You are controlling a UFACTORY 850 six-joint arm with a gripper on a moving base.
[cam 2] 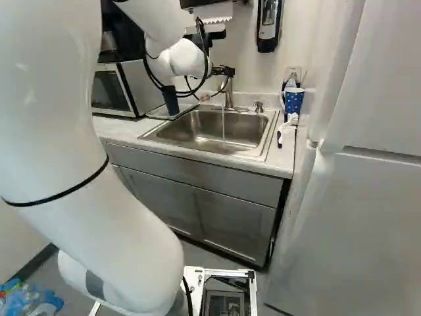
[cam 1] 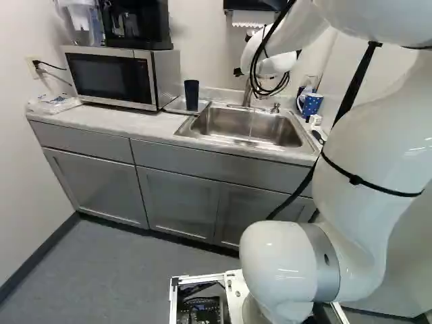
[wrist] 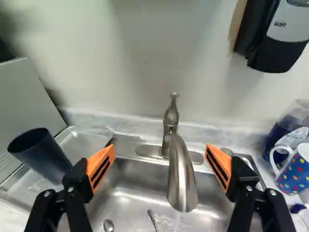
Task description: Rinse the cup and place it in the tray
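Partly hidden by cables, my gripper (cam 2: 224,70) is up near the faucet (cam 2: 228,93) in the right base view. In the wrist view the gripper (wrist: 160,146) stands wide open, with the faucet (wrist: 181,166) seen between its orange-padded fingers and no cup held. A dark blue cup (wrist: 41,152) stands upright on the clear tray (wrist: 83,140), off to one side of the fingers, beside the sink. The same cup (cam 1: 192,95) shows between microwave and sink in the left base view. A thin stream of water (cam 2: 223,126) falls from the faucet into the sink (cam 2: 191,130).
A microwave (cam 1: 111,76) borders the tray. Across the sink, a blue dotted mug (wrist: 295,169) and a brush (cam 2: 286,125) stand on the counter. The soap dispenser (wrist: 277,36) hangs on the wall. Spoons (wrist: 109,225) lie in the sink. A white fridge (cam 2: 362,197) stands at the right.
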